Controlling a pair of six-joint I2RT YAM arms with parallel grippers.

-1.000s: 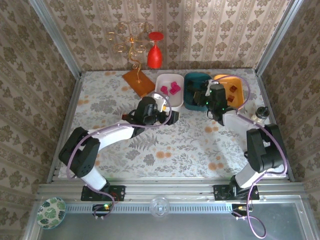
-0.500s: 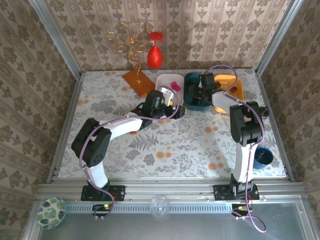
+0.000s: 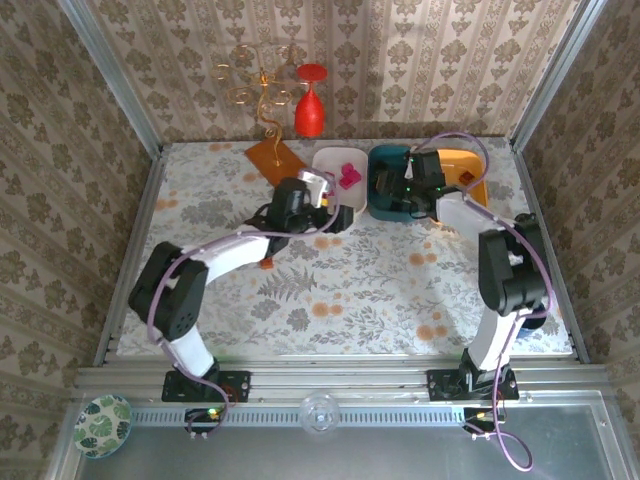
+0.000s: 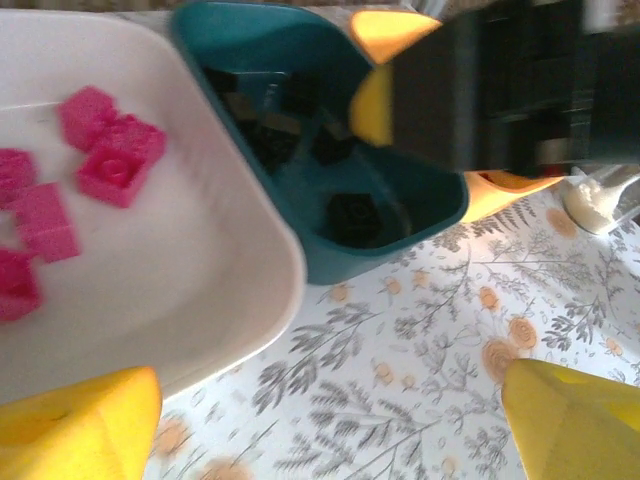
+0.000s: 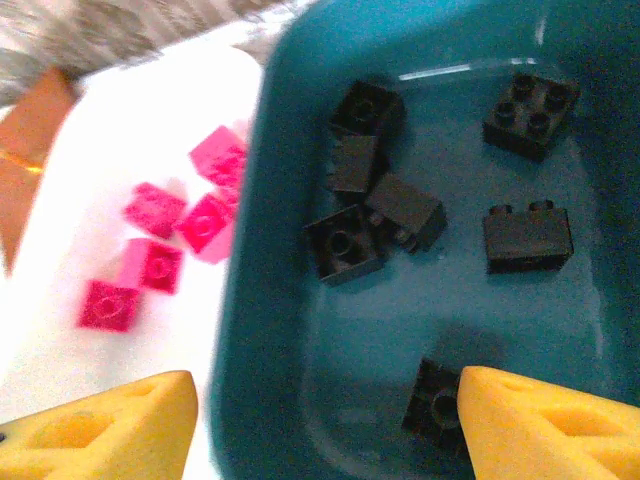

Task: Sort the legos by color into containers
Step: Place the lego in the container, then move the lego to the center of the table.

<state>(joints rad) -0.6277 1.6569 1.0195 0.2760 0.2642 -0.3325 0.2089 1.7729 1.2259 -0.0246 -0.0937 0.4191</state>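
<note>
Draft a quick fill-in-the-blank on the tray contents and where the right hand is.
The white tray holds only ___ legos. The teal tray holds only ___ legos. The right hand, jaws open, hangs above the ___ tray.
Missing words: pink; black; teal.
</note>
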